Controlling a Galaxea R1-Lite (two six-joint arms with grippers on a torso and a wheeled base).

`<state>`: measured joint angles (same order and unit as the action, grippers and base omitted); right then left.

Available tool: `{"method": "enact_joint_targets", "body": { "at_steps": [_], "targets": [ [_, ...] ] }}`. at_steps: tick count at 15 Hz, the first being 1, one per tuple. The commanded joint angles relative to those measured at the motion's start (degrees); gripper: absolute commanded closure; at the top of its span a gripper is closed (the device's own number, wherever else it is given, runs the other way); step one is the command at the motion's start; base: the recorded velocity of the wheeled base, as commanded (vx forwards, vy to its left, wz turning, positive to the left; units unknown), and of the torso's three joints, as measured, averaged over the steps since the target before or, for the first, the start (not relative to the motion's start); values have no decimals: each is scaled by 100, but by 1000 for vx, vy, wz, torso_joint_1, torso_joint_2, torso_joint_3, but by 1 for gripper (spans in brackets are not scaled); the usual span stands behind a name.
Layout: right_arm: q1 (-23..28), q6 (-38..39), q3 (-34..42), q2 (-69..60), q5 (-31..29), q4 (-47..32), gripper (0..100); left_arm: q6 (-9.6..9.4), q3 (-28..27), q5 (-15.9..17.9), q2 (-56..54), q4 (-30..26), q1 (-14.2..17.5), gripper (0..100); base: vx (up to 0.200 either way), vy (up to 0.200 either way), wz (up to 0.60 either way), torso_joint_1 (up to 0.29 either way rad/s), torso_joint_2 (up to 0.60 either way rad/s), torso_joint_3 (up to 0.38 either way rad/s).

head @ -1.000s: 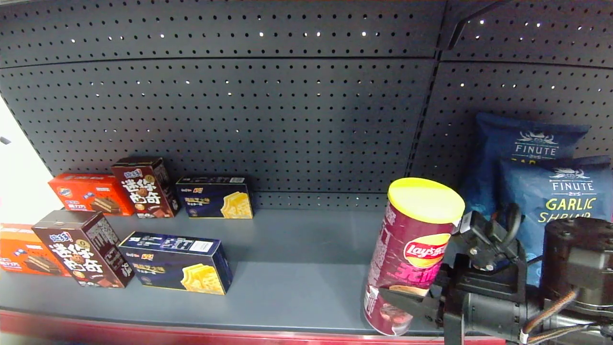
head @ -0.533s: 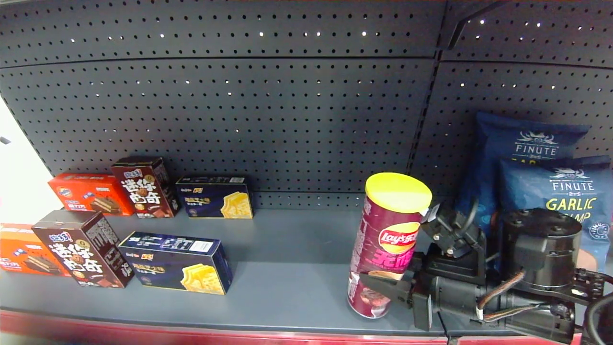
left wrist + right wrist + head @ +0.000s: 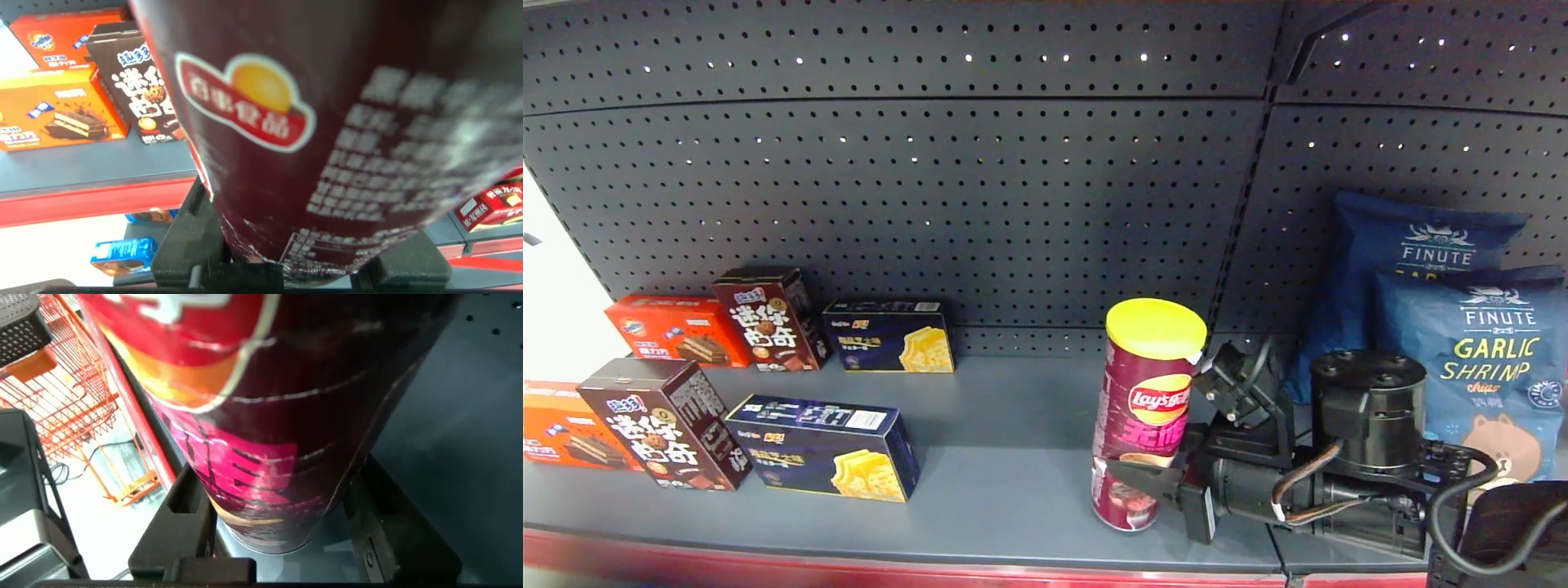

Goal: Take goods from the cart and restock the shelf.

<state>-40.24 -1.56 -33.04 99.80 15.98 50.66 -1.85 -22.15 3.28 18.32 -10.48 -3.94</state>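
While the shelf [image 3: 1013,457] has bare board around its middle, both flanks are stocked. To the left stand two rows of boxes, the nearest being a navy box [image 3: 829,447] and a dark brown box [image 3: 666,425]. To the right, blue snack bags [image 3: 1486,359] lean on the pegboard back panel [image 3: 931,204], just behind my right arm. Nothing stands between the chip can [image 3: 1147,400] and the back panel.

My right gripper [image 3: 1131,482] is clenched on the lower part of the chip can, one finger on each side. The can stands nearly upright, leaning slightly, near the shelf's front edge and well apart from the boxes. I cannot tell whether its base rests on the board. In the right wrist view the orange wire cart [image 3: 73,416] shows below and behind.

My left gripper [image 3: 294,261] grasps a second can [image 3: 327,122] by its lower end.
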Motion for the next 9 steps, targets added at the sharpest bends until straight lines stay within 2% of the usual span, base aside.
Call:
{"method": "enact_joint_targets", "body": {
  "at_steps": [1, 9],
  "targets": [
    [-28, -2, -80, 197, 1, 5, 100, 1, 18, -3, -4, -6, -2, 100, 0, 0, 0, 0, 0, 0],
    [-45, -2, -71, 461, 10, 198, 100, 1, 18, -3, -22, -6, -2, 100, 0, 0, 0, 0, 0, 0]
  ]
}}
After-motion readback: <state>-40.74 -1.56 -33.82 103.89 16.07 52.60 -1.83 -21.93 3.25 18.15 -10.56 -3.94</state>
